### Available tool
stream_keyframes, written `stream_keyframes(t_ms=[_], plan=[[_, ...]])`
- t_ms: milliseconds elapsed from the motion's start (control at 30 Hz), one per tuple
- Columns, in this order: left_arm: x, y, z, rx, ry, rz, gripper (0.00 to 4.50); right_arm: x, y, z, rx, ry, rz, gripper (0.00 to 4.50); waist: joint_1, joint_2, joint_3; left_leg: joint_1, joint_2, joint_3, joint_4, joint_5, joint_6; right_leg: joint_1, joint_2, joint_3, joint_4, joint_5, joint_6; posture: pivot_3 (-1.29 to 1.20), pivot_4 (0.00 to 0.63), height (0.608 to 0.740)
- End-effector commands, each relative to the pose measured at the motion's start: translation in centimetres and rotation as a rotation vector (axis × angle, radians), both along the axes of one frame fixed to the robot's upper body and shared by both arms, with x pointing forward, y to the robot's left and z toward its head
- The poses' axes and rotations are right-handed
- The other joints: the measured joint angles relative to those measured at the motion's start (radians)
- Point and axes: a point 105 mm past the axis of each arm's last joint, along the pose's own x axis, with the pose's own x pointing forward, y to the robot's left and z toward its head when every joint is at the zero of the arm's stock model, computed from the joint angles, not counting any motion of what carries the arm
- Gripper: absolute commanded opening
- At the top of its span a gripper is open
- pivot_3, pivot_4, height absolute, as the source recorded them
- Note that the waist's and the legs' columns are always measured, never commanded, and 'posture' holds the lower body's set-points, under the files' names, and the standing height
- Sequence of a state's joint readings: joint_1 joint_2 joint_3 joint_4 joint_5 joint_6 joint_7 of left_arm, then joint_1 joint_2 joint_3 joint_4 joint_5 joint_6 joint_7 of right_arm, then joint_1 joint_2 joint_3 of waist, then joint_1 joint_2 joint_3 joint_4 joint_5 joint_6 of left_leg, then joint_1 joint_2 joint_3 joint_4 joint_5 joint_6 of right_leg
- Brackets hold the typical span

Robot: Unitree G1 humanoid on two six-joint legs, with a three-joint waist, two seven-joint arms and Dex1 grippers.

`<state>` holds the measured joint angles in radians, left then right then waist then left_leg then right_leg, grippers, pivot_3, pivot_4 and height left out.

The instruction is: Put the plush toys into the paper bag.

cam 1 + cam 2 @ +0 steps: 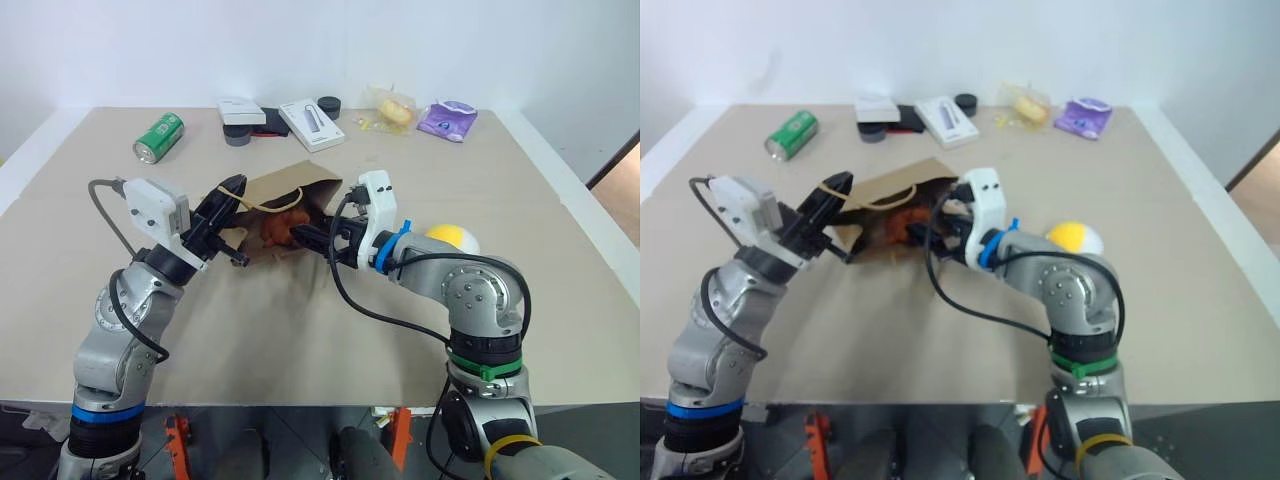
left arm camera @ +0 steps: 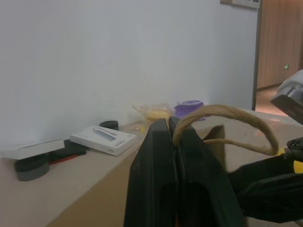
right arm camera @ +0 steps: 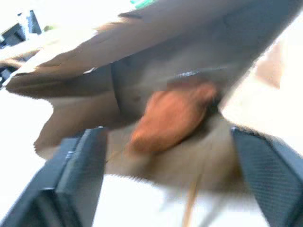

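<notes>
On the beige counter [image 1: 300,330] before a white wall, my left hand [image 1: 232,190] pinches the paper bag [image 1: 300,185] handle; my right hand [image 3: 165,179] gapes before the gingerbread toy [image 3: 173,116] inside. Egg toy [image 1: 452,238] behind my right arm; can [image 1: 158,137], white box [image 1: 311,124], purple pouch [image 1: 447,120] at the far edge.

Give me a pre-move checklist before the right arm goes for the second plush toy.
1. Left pincer shut on the bag handle: ok.
2. Paper bag mouth held open: ok.
3. Brown gingerbread toy inside the bag: ok.
4. Right pincer open, holding nothing: ok.
5. Yellow-and-white ball on the table beside the right arm, not bagged: not ok.
6. Path to the ball free: ok.
</notes>
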<state>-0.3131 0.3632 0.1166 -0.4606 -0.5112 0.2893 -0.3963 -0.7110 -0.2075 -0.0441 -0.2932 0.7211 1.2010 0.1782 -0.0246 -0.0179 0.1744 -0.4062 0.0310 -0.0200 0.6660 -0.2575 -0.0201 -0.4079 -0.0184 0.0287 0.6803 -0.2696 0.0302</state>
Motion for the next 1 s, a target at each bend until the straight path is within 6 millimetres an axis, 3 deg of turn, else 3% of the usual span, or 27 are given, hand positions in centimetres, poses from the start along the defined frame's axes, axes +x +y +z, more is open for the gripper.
stream_keyframes(t_ms=[33,100,233,300,333,500,667,933,1000], plan=[[-0.3,0.2,1.5,-0.021,-0.028,-0.004,0.0,-0.6,0.1,1.6,0.008,-0.073,0.037,4.39,0.0,0.0,0.0,0.0,0.0,0.0,0.0,0.0,0.0,0.0,0.0,0.0,0.0,0.0,0.0,0.0,0.15,0.74],[-0.2,0.1,1.6,-0.028,-0.014,-0.011,0.0,-0.9,0.1,2.0,0.011,-0.099,0.065,4.39,0.0,0.0,0.0,0.0,0.0,0.0,0.0,0.0,0.0,0.0,0.0,0.0,0.0,0.0,0.0,0.0,0.15,0.74],[0.3,0.1,2.2,-0.049,0.016,-0.02,0.0,-3.6,-0.7,5.1,0.125,-0.223,0.227,4.39,0.001,-0.001,0.001,0.0,0.0,-0.001,0.0,0.0,0.0,0.0,0.0,0.0,0.0,0.0,0.0,0.0,0.15,0.74],[0.5,0.2,2.5,-0.06,0.027,-0.021,0.0,-3.3,-2.3,5.5,0.111,-0.249,0.205,4.39,0.002,-0.001,0.001,-0.001,0.0,-0.001,0.0,0.0,0.0,0.0,0.0,0.0,0.0,0.0,0.0,0.0,0.15,0.74],[0.6,0.3,2.8,-0.08,0.039,-0.027,0.0,-2.1,-4.0,5.3,0.082,-0.247,0.129,4.39,0.003,-0.001,0.001,-0.001,-0.001,-0.001,0.0,0.0,0.0,0.001,-0.001,-0.001,0.0,0.0,0.001,0.0,0.15,0.74],[1.3,0.9,4.0,-0.151,0.075,-0.043,0.0,3.4,-12.3,1.2,-0.192,-0.15,-0.271,4.39,0.003,-0.003,0.002,-0.001,-0.003,0.001,0.003,0.0,0.0,0.002,-0.003,-0.002,0.0,0.0,0.001,0.0,0.15,0.74],[1.4,1.1,4.0,-0.15,0.086,-0.042,0.0,5.9,-18.8,-2.7,-0.381,-0.052,-0.539,4.39,-0.004,-0.003,0.002,0.0,-0.002,0.005,0.001,0.001,0.0,0.0,0.0,0.003,0.0,0.0,0.001,0.0,0.15,0.74],[1.6,1.7,3.2,-0.142,0.107,-0.028,0.0,6.2,-20.4,-5.2,-0.504,0.007,-0.589,4.39,0.001,-0.003,0.002,0.0,-0.002,0.006,-0.003,0.004,-0.005,-0.001,-0.002,0.004,-0.001,0.0,0.001,0.0,0.15,0.74],[1.7,2.0,3.1,-0.152,0.115,-0.017,0.0,6.1,-20.5,-5.2,-0.509,0.007,-0.589,3.53,0.002,-0.003,0.002,0.0,-0.002,0.006,-0.003,0.004,-0.006,-0.001,-0.002,0.004,-0.001,0.0,0.002,0.0,0.15,0.74]])
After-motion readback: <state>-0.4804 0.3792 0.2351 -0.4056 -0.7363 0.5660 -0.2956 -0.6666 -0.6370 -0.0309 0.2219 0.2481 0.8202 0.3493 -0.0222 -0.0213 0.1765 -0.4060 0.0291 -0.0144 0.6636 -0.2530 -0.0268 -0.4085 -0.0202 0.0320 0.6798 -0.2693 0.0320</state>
